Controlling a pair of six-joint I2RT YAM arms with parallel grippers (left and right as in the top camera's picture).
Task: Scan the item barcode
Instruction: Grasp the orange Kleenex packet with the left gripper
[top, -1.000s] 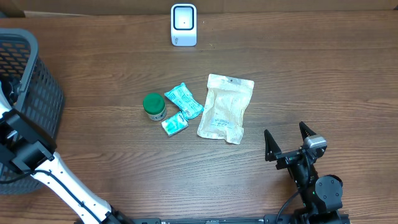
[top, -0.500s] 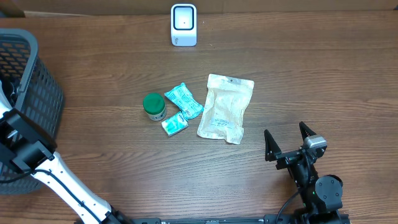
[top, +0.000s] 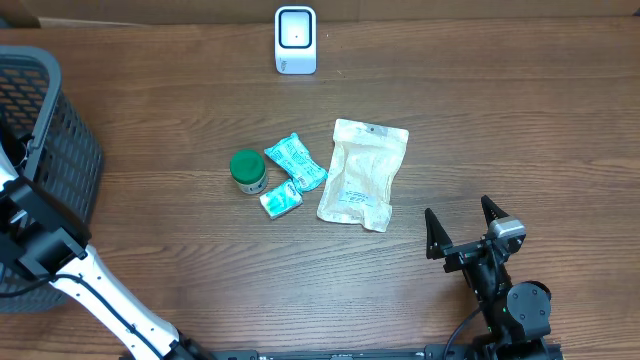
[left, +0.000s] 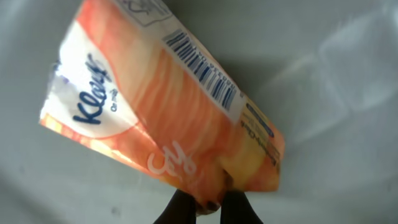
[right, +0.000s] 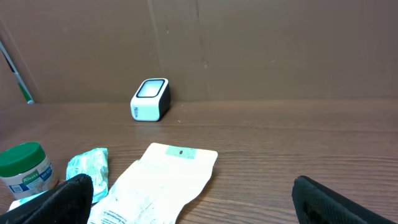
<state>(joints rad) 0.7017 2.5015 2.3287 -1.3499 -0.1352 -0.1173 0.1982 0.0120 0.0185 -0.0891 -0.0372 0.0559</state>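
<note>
The left hand (left: 208, 204) has just clenched on the orange tissue pack (left: 155, 112); next, I think, it lets go of the pack again.

The overhead camera looks straight down from well above the table (top: 500, 110), with the scanner (top: 295, 40) at 12 o'clock, the basket (top: 60, 170) at 9 and the right arm (top: 505, 298) at 5. The right wrist camera sits low over the tabletop at that 5 o'clock spot and faces 12. It shares the scanner, pouch (right: 158, 183) and jar (right: 25, 168) with the overhead view. The left wrist camera is very close to a tissue pack (left: 161, 106), which fills much of its frame.
</note>
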